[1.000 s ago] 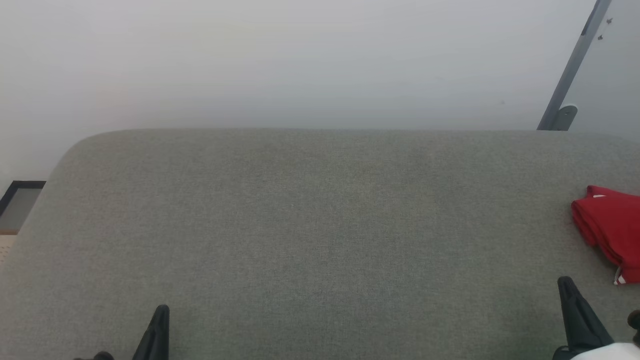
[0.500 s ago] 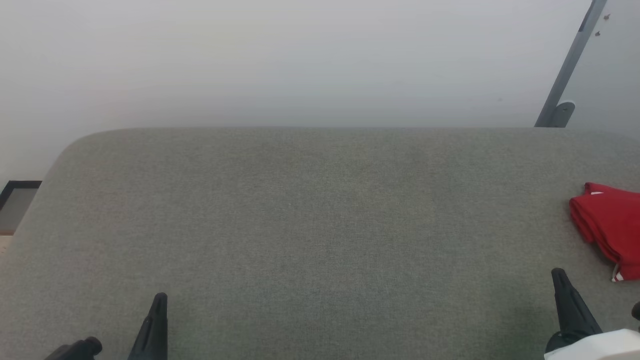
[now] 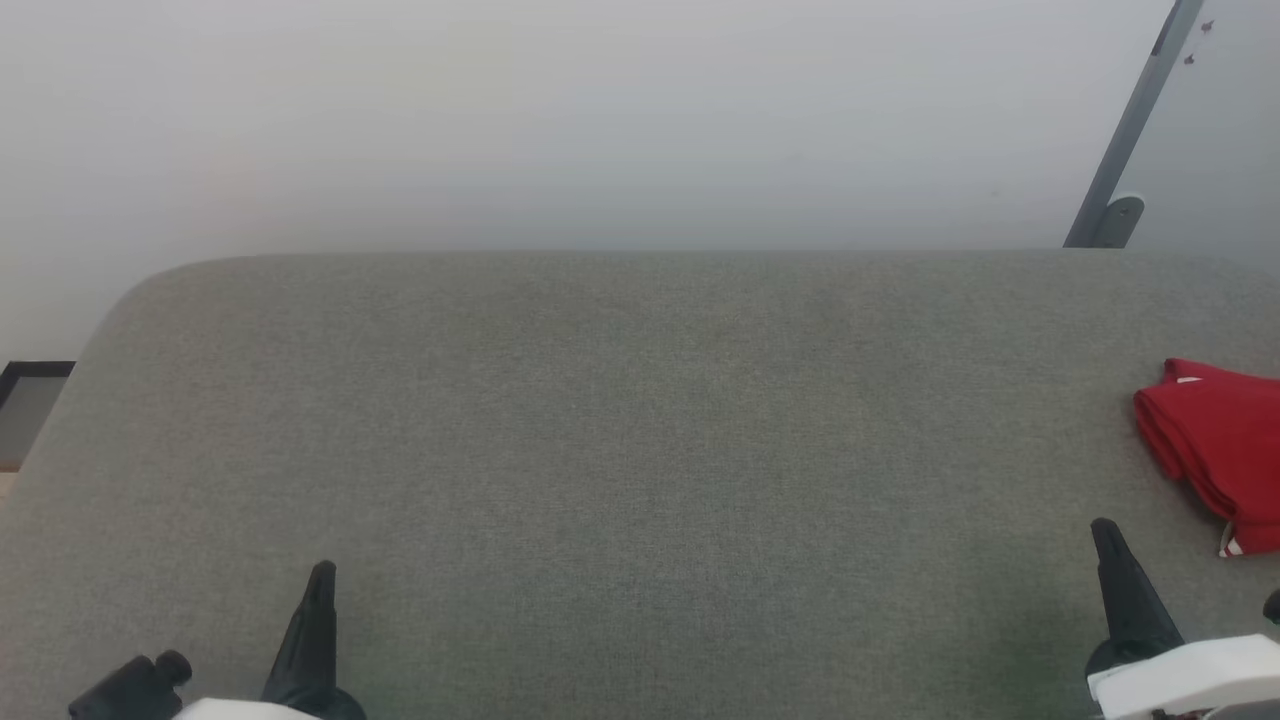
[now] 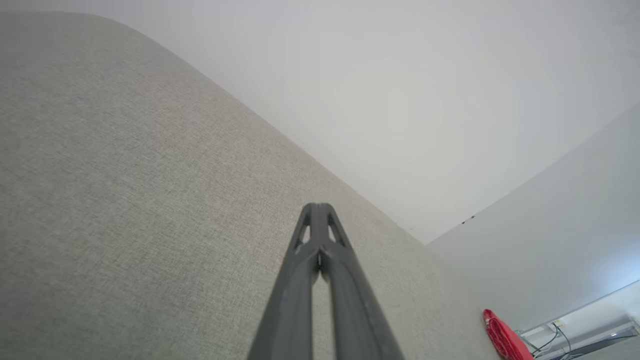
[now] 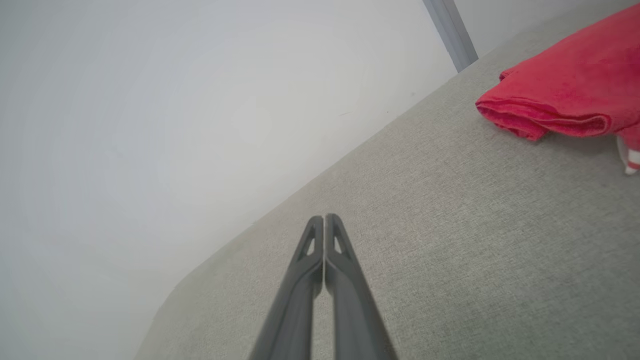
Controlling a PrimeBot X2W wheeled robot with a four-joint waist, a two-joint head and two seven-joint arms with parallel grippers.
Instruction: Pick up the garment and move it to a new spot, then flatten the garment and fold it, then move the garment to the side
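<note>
While left gripper [image 3: 322, 570] and right gripper [image 3: 1103, 527] sit closed, garment [image 3: 1215, 450] folded on grey fabric surface [image 3: 640, 450], pale wall [image 3: 600, 120] behind

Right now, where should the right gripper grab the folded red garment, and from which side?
Probably the garment by its thick folded edge, which faces the right gripper. Open the shut jaws and come in low over the grey surface from the robot's left: the layers stack there, so one pinch should catch all.

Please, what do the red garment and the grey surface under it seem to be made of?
The garment: soft matte cloth, perhaps fleece or knit; its surface looks fuzzy and its folds are rounded. The grey surface: likely woven upholstery fabric, matte; a mottled weave shows.
</note>
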